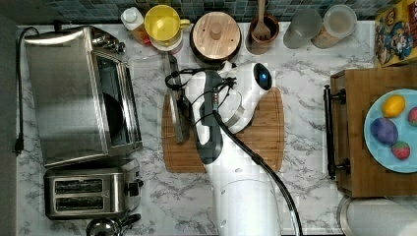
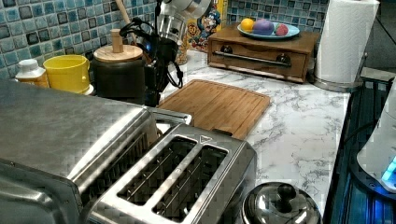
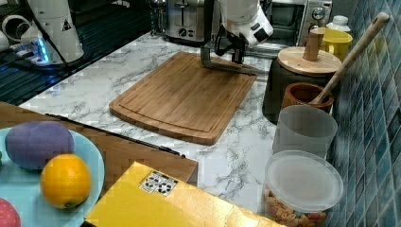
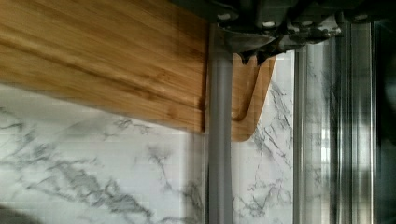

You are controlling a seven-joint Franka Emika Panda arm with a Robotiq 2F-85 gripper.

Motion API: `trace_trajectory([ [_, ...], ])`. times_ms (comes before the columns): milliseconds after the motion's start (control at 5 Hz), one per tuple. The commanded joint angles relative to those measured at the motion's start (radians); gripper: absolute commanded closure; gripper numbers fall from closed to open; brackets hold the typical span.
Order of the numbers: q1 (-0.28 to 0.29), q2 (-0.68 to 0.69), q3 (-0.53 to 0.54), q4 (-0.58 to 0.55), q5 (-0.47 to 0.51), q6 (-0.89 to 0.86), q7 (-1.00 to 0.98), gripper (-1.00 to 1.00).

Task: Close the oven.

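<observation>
Bar handle [image 4: 219, 140] runs straight under the jaws, grip state unclear; oven [image 1: 78, 93] sits at top view's left, door down.

Kitchen counter setting: marble-pattern worktop [image 1: 305, 73], blue mosaic tile backsplash [image 2: 56, 28], toaster oven [image 1: 74, 93], two-slot toaster [image 1: 88, 191], bamboo cutting board [image 3: 184, 94], paper towel roll [image 2: 345, 39], cereal box [image 1: 396, 34].
</observation>
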Motion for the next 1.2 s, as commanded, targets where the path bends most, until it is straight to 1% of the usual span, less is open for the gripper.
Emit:
trace_trajectory([
  [200, 0.015, -0.019, 0.072, 0.113, 0.073, -0.022, 0.023, 1.0],
  [400, 0.013, -0.022, 0.086, 0.145, 0.08, -0.068, 0.062, 1.0],
  [600, 0.02, 0.001, 0.112, 0.234, 0.061, -0.193, 0.121, 1.0],
  [800, 0.032, 0.0, 0.145, 0.279, 0.053, -0.257, 0.129, 1.0],
  [1000, 0.077, -0.049, 0.162, 0.27, 0.037, -0.238, 0.121, 1.0],
  [1200, 0.105, -0.097, 0.183, 0.248, 0.01, -0.209, 0.126, 1.0],
])
